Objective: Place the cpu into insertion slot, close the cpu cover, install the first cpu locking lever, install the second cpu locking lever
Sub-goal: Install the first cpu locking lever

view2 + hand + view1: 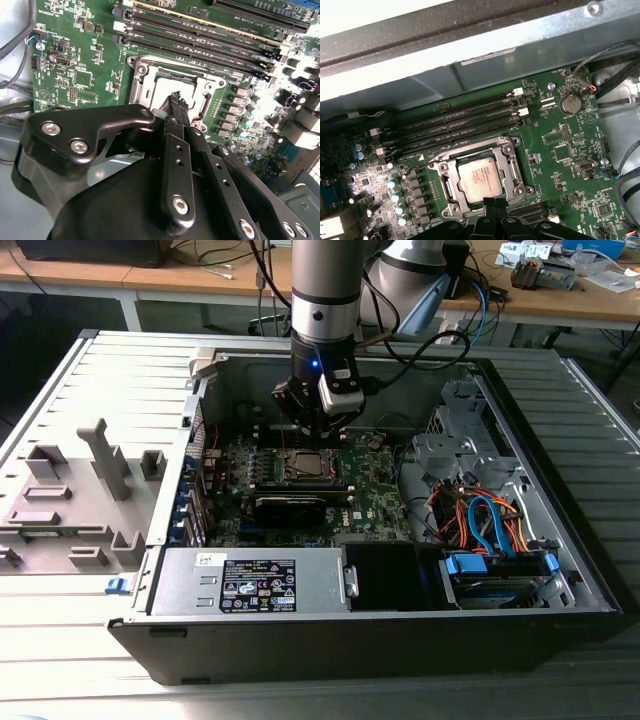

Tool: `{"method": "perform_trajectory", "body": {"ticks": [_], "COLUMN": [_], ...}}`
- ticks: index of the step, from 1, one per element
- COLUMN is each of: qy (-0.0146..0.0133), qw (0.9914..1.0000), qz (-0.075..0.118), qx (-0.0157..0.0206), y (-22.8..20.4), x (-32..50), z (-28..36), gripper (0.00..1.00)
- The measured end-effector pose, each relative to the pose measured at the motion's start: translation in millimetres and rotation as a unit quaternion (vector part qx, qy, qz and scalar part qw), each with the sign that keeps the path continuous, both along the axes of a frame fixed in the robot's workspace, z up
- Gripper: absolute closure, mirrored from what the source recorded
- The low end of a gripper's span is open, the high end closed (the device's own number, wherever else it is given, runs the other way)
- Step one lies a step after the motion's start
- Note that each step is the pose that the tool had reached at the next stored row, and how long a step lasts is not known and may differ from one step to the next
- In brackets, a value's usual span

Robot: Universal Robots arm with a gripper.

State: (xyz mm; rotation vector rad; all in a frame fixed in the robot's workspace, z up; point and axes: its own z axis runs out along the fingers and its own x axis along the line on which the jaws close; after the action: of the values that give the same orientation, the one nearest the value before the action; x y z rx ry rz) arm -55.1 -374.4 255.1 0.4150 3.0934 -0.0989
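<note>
The cpu, a small square chip with a silver-grey top, lies flat in the insertion slot on the green motherboard. The cpu cover, a silver-grey metal frame, lies down around the chip and leaves its top showing through the cut-out. My gripper hovers just above one edge of the socket with its black fingers pressed together and nothing between them. The fingertips overlap the socket's edge in the first wrist view. In the exterior view the gripper hangs over the socket inside the open computer case. How the locking levers sit is not clear.
Long black memory slots run beside the socket, towards the case wall. A coin battery sits on the board. The power supply box and a cable bundle fill the case's near side. A grey fixture tray lies outside the case.
</note>
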Motion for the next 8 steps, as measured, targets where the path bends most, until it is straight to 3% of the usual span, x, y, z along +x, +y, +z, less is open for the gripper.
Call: {"method": "perform_trajectory", "body": {"ticks": [8], "qy": [0.0000], "qw": [0.99997], "qz": [0.008], "qx": [0.0000], "y": [0.0], "x": [0.0], "z": [0.0], "gripper": [0.89]}}
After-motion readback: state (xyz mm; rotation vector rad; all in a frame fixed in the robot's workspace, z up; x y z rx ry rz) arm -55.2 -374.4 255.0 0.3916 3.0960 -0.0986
